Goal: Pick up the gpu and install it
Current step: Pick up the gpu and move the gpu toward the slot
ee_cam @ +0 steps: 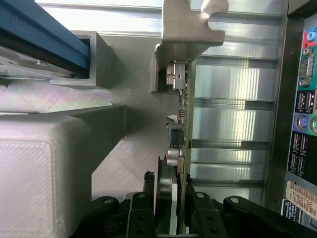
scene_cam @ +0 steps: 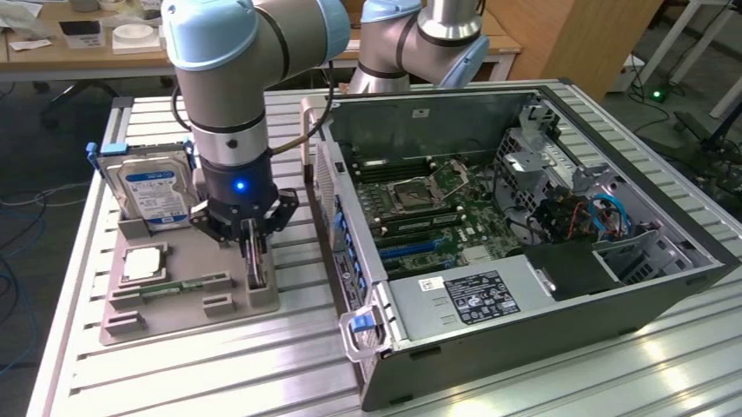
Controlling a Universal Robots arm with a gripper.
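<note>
On the exterior view's right side of the grey tray [scene_cam: 174,308], the gripper [scene_cam: 252,245] seems clamped on the upright gpu [ee_cam: 182,106], which could jam in its slot if lifted crooked.

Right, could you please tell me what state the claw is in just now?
Claw: closed on the gpu, which stands on edge in the tray.

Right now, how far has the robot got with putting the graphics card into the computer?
Nothing looks finished yet. In hand: the gripper is down around the card, which stands on edge in the grey tray beside the open computer. Left: the card is not yet out of the tray, nor in the computer.
</note>
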